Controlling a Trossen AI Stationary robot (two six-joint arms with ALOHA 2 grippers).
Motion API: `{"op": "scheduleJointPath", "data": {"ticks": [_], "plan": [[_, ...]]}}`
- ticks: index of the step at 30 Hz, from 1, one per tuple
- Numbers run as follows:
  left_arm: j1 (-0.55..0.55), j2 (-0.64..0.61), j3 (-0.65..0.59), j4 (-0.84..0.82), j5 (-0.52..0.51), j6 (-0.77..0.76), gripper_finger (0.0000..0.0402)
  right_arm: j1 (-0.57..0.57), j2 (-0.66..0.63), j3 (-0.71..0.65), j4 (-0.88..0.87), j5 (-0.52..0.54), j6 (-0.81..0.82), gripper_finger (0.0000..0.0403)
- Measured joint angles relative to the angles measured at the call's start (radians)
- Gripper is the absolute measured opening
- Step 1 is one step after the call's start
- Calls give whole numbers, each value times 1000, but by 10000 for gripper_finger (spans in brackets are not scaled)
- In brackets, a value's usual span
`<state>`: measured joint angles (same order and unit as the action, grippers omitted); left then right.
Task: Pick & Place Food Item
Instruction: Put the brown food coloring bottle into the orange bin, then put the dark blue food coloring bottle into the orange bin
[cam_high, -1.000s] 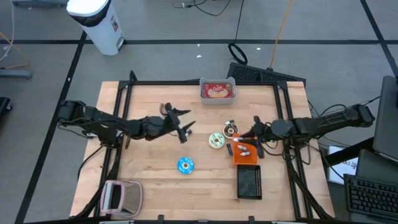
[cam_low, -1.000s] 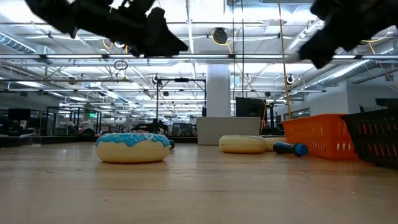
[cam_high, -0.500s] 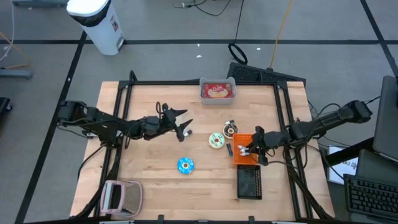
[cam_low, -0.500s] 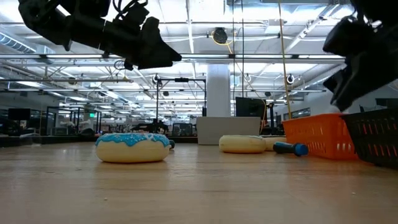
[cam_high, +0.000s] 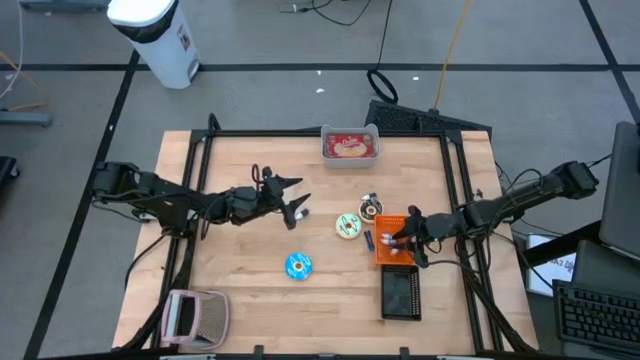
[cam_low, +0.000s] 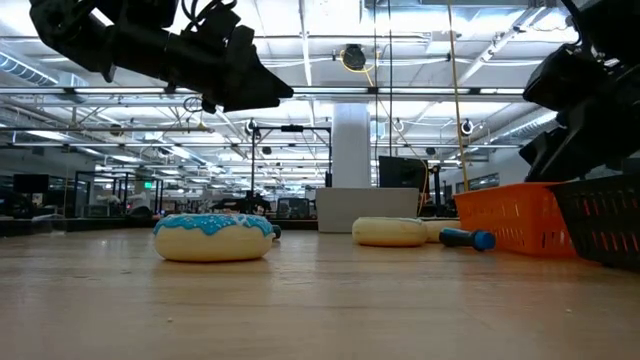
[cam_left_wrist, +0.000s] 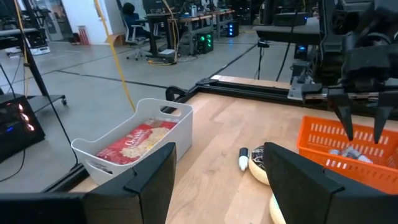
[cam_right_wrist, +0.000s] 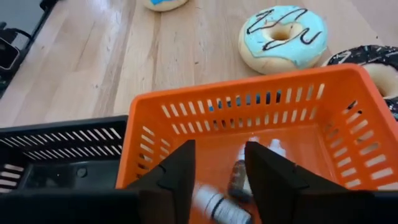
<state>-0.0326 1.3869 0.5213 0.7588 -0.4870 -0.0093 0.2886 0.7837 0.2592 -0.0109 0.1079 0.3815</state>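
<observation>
Right gripper (cam_high: 402, 241): poised over the orange basket (cam_high: 394, 246), pointing down into it; fingers (cam_right_wrist: 171, 174) parted with a gap between them, nothing clamped. Small bottles (cam_right_wrist: 238, 179) lie on the basket floor beneath and between the fingers; contact with them cannot be made out.

Left gripper (cam_high: 295, 204): raised above the left-centre of the table, pointing level toward the right side; fingers (cam_left_wrist: 152, 171) spread apart, holding nothing.

Orange basket: right of table centre, touching or just beside the black basket (cam_high: 400, 294), which sits nearer the front edge.

Food items:
- Doughnut with pale blue icing and dark drizzle (cam_right_wrist: 283, 37), on the table just beside the orange basket, toward table centre.
- Chocolate-iced doughnut (cam_right_wrist: 376, 65), near the same basket's far corner.
- Doughnut with bright blue icing (cam_high: 298, 265), alone on the wood toward the front, well apart from both baskets.
- White bin (cam_high: 350, 145) at the table's far edge, holding a red packet of food (cam_left_wrist: 137, 142).

Other: a small blue-capped marker-like object (cam_high: 368, 240) lies on the wood between the pale blue doughnut and the orange basket. A pink-grey basket (cam_high: 195, 318) rests at the front left corner. A white trash can (cam_high: 155, 35) stands on the floor beyond the wooden table (cam_high: 240, 260).
</observation>
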Motion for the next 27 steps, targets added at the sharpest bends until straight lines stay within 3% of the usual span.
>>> {"op": "scheduleJointPath", "data": {"ticks": [7, 14, 22, 27], "plan": [[-2, 0, 0, -15, 1, -37, 241, -1, 0, 0, 139, 1, -69, 169], [-10, 0, 0, -243, 77, -240, 241, -1, 0, 0, 397, 9, -269, 174], [-71, 14, 0, -415, 77, -341, 241, -6, 0, 0, 604, 259, -525, 177], [-83, 78, 0, -408, 42, -370, 241, -65, 0, 0, 681, 252, -423, 175]]}}
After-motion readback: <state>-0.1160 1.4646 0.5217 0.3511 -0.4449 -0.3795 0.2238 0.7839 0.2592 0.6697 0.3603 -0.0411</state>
